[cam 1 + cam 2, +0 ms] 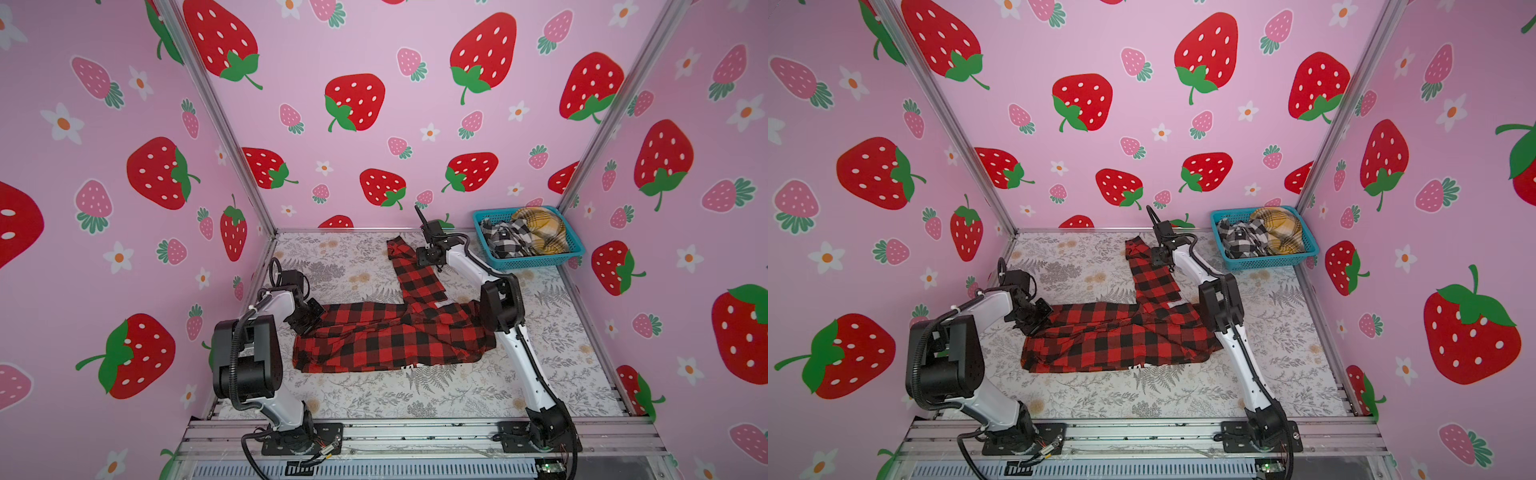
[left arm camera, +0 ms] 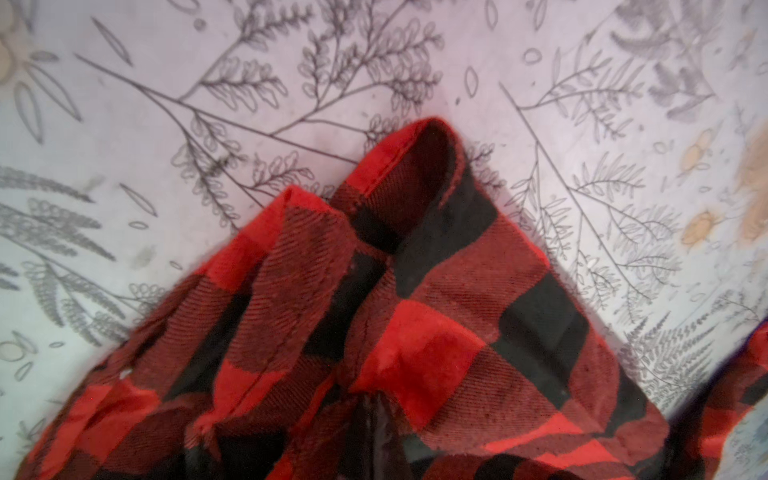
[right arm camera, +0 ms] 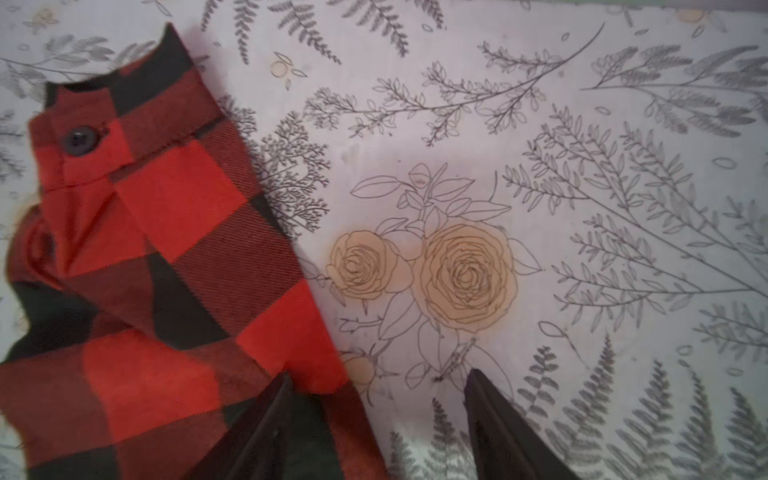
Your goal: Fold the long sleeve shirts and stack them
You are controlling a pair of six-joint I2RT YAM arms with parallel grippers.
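The red-and-black shirt (image 1: 395, 340) is pictured spread on the floral table (image 1: 415, 395), its body stretching away from the left gripper (image 1: 306, 322). One sleeve (image 1: 411, 270) is run out to a spot beneath the right gripper (image 3: 380, 376). The left gripper is closed, and an edge of the shirt appears to be pinched in it, with cloth gathered toward its tip. The right gripper is held open and nothing is gripped. One finger is above the sleeve's edge, the other above bare table, with the buttoned cuff (image 3: 104, 137) ahead. The sleeve fold is judged not yet to be in hand. Next, the right jaws would need to be lowered and shut on the sleeve. The black-and-white shirt (image 1: 505, 241) and the mustard shirt (image 1: 540, 230) are seen in the teal basket (image 1: 536, 262), well beyond the right gripper.
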